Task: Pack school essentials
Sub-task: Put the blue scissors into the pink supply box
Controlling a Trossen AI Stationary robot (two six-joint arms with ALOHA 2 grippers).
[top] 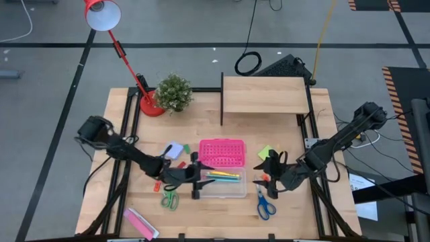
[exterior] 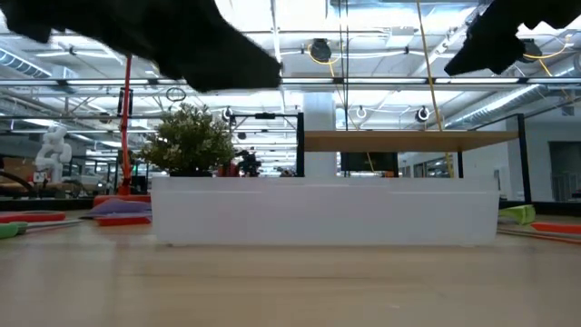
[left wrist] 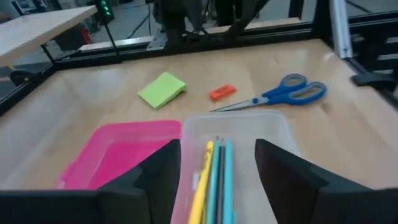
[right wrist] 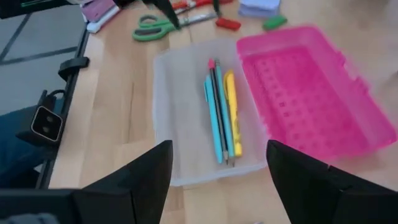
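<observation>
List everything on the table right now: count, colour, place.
Clear plastic box: 1, table centre-front, open.
Pink perforated lid: 1, hinged open behind the box.
Pencils: 3–4, teal, dark, yellow, inside the box.
Lime-green note pad: 1, right of the lid.
Orange eraser: 1, beside that pad.
Blue-handled scissors: 1, front right.
Green-handled scissors: 1, front left.
Pale-blue note pad: 1, left of the lid.
Flat pink packet: 1, front-left edge.
Red desk lamp, potted plant, wooden shelf: back.
Left gripper: open, at the box's left end.
Right gripper: open, right of the box.
</observation>
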